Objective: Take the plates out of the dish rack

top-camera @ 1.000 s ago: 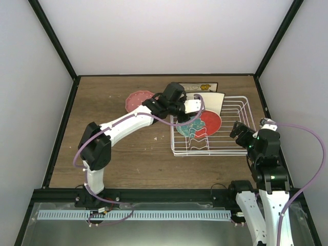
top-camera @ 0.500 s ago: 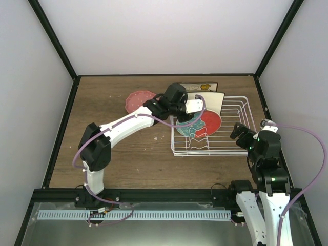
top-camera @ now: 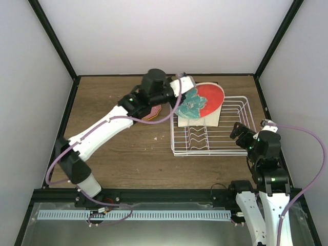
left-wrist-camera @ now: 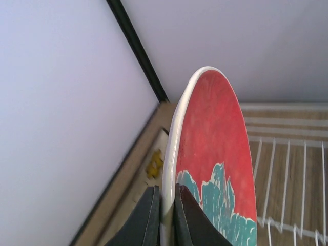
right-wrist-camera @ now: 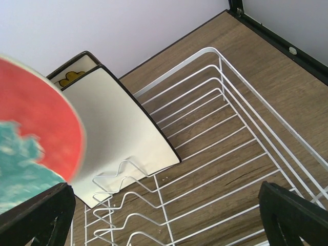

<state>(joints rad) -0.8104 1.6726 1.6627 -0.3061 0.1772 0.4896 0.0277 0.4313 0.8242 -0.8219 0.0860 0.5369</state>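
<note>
My left gripper (top-camera: 184, 94) is shut on the rim of the red-and-teal plate (top-camera: 204, 99) and holds it on edge in the air above the back left of the white wire dish rack (top-camera: 230, 148). In the left wrist view both fingers (left-wrist-camera: 151, 218) pinch the plate's pale rim (left-wrist-camera: 171, 169). A square cream plate (top-camera: 200, 119) leans in the rack's wavy dividers (right-wrist-camera: 118, 138). My right gripper (top-camera: 240, 134) is open and empty at the rack's near right side, with its fingers wide apart (right-wrist-camera: 164, 220).
A square floral plate with a dark rim (right-wrist-camera: 74, 72) stands in the rack behind the cream plate. A pink plate (top-camera: 154, 113) lies on the table left of the rack, mostly hidden under my left arm. Dark frame posts and pale walls enclose the table.
My left gripper has lifted the red-and-teal plate out of the rack, up and toward the back left. The square cream plate stays in the rack. The right arm has hardly moved.
</note>
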